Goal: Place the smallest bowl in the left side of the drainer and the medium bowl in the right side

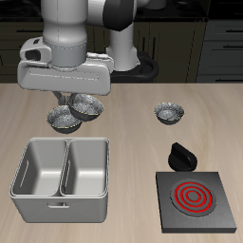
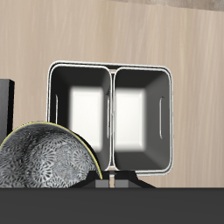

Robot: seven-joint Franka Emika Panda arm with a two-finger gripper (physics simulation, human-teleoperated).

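My gripper [image 1: 76, 101] hangs just behind the drainer [image 1: 28, 163], a grey basin with two side-by-side compartments. It is shut on the rim of a crinkly silver bowl [image 1: 89, 107] held off the table, which looks like the smallest bowl. In the wrist view this bowl [image 2: 42, 166] sits close beside my gripper [image 2: 111, 179], with the drainer [image 2: 110, 66] below and both compartments bare. A second silver bowl [image 1: 61, 120] stands on the table behind the drainer. A third bowl [image 1: 171, 114] stands apart, farther along the table. I cannot tell which of these two is the medium bowl.
A black stove plate with red rings [image 1: 195, 197] lies near the table's front edge, with a black knob-like piece [image 1: 180, 154] just behind it. A dark edge [image 2: 4, 105] shows beside the drainer in the wrist view.
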